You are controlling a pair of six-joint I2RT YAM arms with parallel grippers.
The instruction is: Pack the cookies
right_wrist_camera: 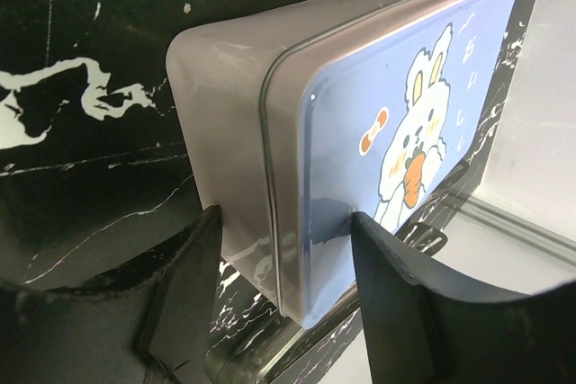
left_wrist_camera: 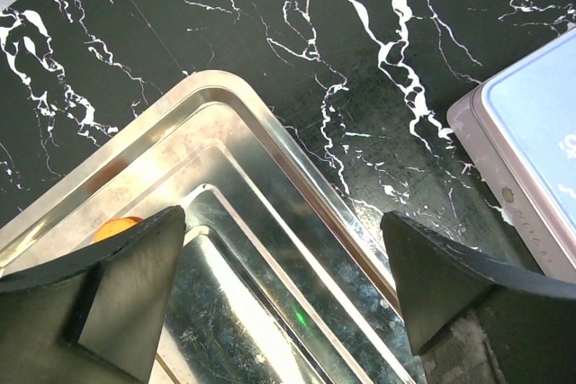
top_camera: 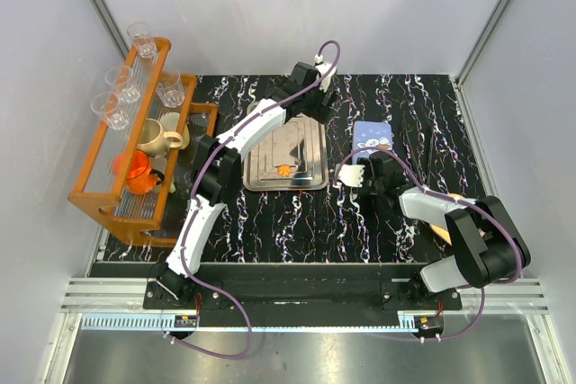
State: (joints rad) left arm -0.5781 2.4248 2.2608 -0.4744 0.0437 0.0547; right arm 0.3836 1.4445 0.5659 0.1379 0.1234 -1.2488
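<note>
One orange cookie [top_camera: 284, 168] lies on the steel tray [top_camera: 310, 146]; in the left wrist view it [left_wrist_camera: 117, 227] peeks out behind my left finger. My left gripper [top_camera: 315, 101] is open and empty above the tray's far corner [left_wrist_camera: 216, 87], with its jaws wide apart [left_wrist_camera: 283, 231]. My right gripper [top_camera: 364, 168] is shut on the near end of a closed grey tin with a blue rabbit lid [top_camera: 373, 137]. One finger [right_wrist_camera: 193, 249] presses the tin's grey side and the other presses the lid [right_wrist_camera: 387, 114]. No other cookies show.
An orange wooden rack [top_camera: 135, 168] with glasses, mugs and an orange cup stands at the left. A tan-orange thing [top_camera: 443, 229] lies under my right arm. White walls close in the black marble table [top_camera: 423, 114].
</note>
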